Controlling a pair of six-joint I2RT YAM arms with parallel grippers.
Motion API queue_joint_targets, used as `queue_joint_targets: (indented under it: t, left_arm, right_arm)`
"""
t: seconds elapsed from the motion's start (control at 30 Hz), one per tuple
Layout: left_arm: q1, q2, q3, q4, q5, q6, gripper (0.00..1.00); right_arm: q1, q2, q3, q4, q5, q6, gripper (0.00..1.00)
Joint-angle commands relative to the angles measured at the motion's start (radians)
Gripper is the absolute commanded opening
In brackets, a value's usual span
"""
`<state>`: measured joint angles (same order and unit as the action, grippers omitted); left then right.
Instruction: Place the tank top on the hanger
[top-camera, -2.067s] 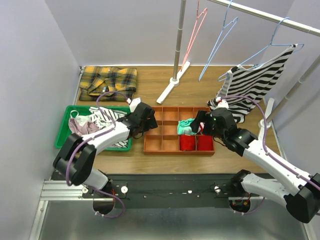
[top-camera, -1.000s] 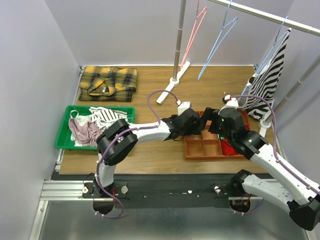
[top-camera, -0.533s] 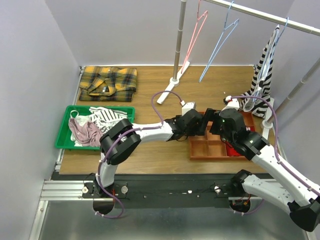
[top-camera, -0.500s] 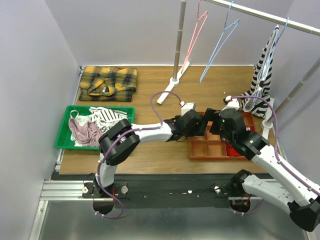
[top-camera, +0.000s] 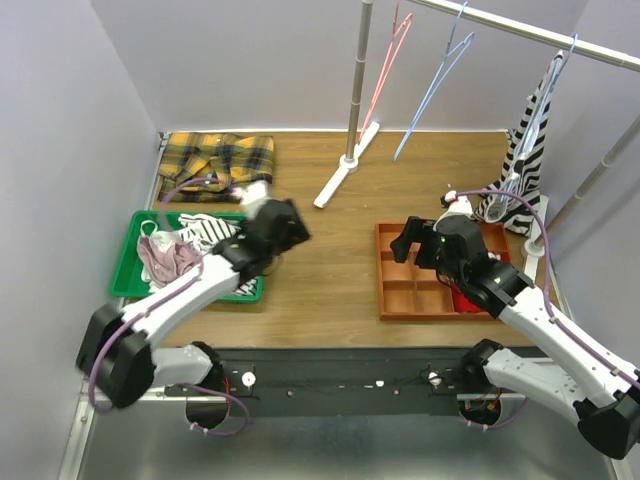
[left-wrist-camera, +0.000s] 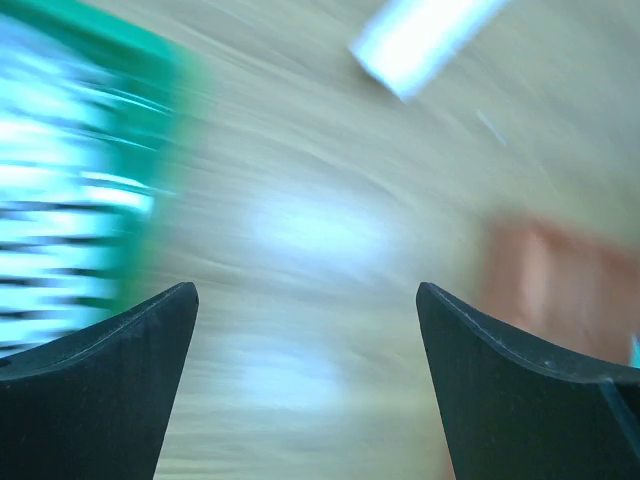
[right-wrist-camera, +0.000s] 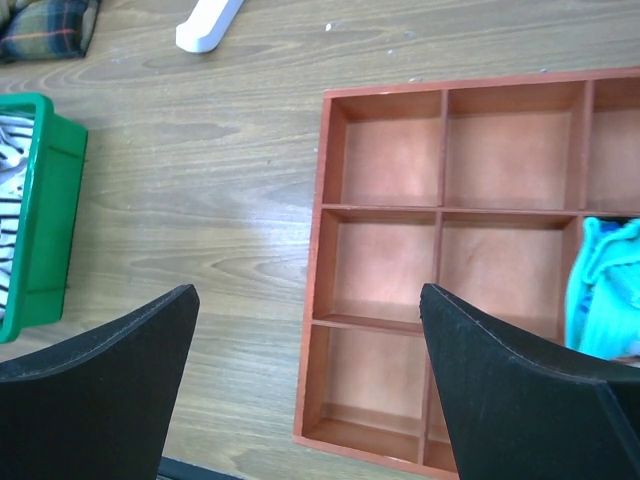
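Nothing of the task looks done: the tank top (top-camera: 208, 236) lies crumpled in the green tray (top-camera: 127, 252), and the hanger (top-camera: 425, 105) hangs bare on the rail (top-camera: 520, 30), well apart from the tray. The left gripper (top-camera: 277, 224) hovers just beside the tray, the right gripper (right-wrist-camera: 308, 290) well apart from it; both stand spread, holding nothing. Grasping, carrying and threading remain. The left wrist view is blurred; the top's folds cannot be made out.
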<state>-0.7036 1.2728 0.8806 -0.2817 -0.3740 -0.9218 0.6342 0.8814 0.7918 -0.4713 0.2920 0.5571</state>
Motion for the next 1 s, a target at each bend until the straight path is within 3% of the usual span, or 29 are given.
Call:
queue_joint_targets:
  t: [0.0,0.03,0.13,0.37,0.47,0.5,0.57,0.6,0.63,0.87,0.97]
  left_arm:
    - [0.232,-0.186,-0.075,-0.286,-0.274,-0.020,0.99]
    - [0.333,-0.194,-0.075,-0.334,-0.298,-0.014,0.99]
    - [0.456,-0.213,-0.081,-0.394,-0.328,-0.020,0.97]
    - [0.532,-0.158,-0.094,-0.349,-0.319,-0.057,0.84]
    - [0.541,-0.109,-0.100,-0.284,-0.269,-0.052,0.65]
    - [0.549,-0.099,-0.097,-0.265,-0.247,-0.043,0.46]
    - [0.556,-0.092,-0.075,-0.232,-0.237,-0.005,0.27]
    - [0.561,-0.092,-0.063,-0.228,-0.230,0.015,0.04]
    - [0.561,-0.092,-0.028,-0.238,-0.220,0.040,0.00]
    - [0.547,-0.204,0.218,-0.301,-0.077,0.239,0.00]
    - [0.456,-0.216,0.386,-0.356,-0.027,0.326,0.00]
  right_arm:
    - [0.005,0.030,-0.031,0.059,-0.076,0.006,1.00]
    - [0.004,0.033,-0.031,0.062,-0.080,0.006,1.00]
    - [0.005,0.050,-0.032,0.080,-0.099,0.004,1.00]
    - [0.004,0.079,-0.039,0.105,-0.125,0.004,1.00]
    - [0.005,0.076,-0.042,0.105,-0.128,0.003,1.00]
    - [0.005,0.073,-0.042,0.099,-0.122,0.003,1.00]
    - [0.005,0.067,-0.040,0.091,-0.117,-0.002,1.00]
    - [0.005,0.059,-0.040,0.091,-0.113,-0.002,1.00]
    - [0.004,0.057,-0.040,0.091,-0.111,-0.003,1.00]
    - [0.004,0.068,0.013,0.077,-0.109,-0.017,1.00]
    - [0.005,0.080,0.056,0.069,-0.099,-0.026,1.00]
